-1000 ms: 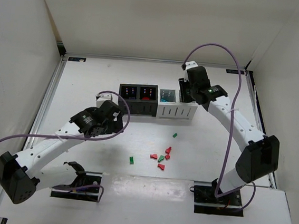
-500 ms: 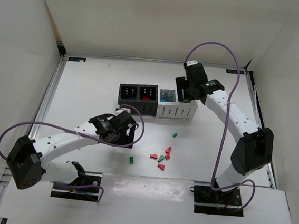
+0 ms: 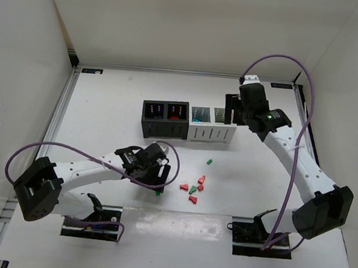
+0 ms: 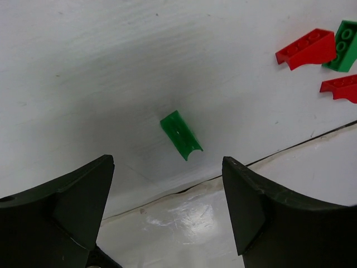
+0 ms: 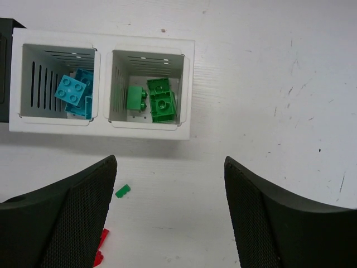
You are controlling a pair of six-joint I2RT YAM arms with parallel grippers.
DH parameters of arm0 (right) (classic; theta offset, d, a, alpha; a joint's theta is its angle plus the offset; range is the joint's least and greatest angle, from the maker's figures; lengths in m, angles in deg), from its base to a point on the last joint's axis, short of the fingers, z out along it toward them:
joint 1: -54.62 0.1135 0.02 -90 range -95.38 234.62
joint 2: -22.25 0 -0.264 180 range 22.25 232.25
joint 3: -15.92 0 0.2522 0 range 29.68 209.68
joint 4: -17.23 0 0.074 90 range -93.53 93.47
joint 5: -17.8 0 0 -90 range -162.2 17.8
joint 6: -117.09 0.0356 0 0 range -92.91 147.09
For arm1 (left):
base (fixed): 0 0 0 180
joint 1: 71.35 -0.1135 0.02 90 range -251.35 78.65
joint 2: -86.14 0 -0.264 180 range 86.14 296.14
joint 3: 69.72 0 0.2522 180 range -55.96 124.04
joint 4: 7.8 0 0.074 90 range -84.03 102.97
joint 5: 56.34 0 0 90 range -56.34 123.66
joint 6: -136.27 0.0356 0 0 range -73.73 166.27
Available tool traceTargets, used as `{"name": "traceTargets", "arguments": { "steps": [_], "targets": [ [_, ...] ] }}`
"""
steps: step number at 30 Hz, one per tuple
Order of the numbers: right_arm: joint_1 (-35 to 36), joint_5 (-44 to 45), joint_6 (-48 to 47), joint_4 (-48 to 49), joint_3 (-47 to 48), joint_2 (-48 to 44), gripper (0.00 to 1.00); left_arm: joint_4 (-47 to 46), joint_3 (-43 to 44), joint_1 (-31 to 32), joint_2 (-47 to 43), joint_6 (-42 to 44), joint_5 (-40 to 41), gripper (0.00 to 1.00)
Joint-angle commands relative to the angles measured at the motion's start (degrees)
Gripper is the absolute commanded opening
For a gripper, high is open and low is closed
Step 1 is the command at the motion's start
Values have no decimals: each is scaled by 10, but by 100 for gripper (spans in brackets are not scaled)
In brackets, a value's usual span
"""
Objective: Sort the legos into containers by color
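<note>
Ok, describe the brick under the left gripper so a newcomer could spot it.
Start at the near edge of the table, where the glossy strip begins. Just beyond that seam, under the left gripper, lies a small green brick. It sits alone, left of the red-and-green cluster.

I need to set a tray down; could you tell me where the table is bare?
Bare: the strip between the containers and the back wall, and the far-left corner. Crowded: around the legos by the left gripper.

You have red and green legos [image 3: 192, 189] lying loose before the containers [image 3: 210, 134]; the white ones hold teal and green.
</note>
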Motion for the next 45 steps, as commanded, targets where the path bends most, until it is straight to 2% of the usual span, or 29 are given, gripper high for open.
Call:
{"name": "traceTargets", "arguments": {
  "steps": [1,4,7,11,15,25,33,36,40,44,45],
  "targets": [
    [1,5,16,14,-10,-5,80,-51,-3,6,7,21,-53,88],
    [4,4,18,13,-11,-4,80,-39,23,15,41,21,-45,83],
    [4,11,18,6,-15,-4,80,-7,40,33,77,-15,-25,79],
    [-3,7,21,13,-25,-7,80,14,60,54,111,-51,20,70],
    [-7,6,20,11,-31,-15,80,29,78,59,136,-58,25,61],
    [-17,-5,19,14,-39,-25,80,39,97,59,168,-61,28,51],
    [-21,-7,18,19,-41,-33,80,53,115,58,178,-51,28,26],
    [-19,-5,15,18,-42,-34,80,82,134,59,176,-45,40,23],
    [-22,8,25,20,-45,-46,80,124,183,59,151,-18,108,23],
    [-52,-8,77,33,-87,-86,80,119,277,46,135,41,199,24],
    [-75,-26,94,41,-97,-94,80,110,320,42,140,53,199,24]
  ]
}}
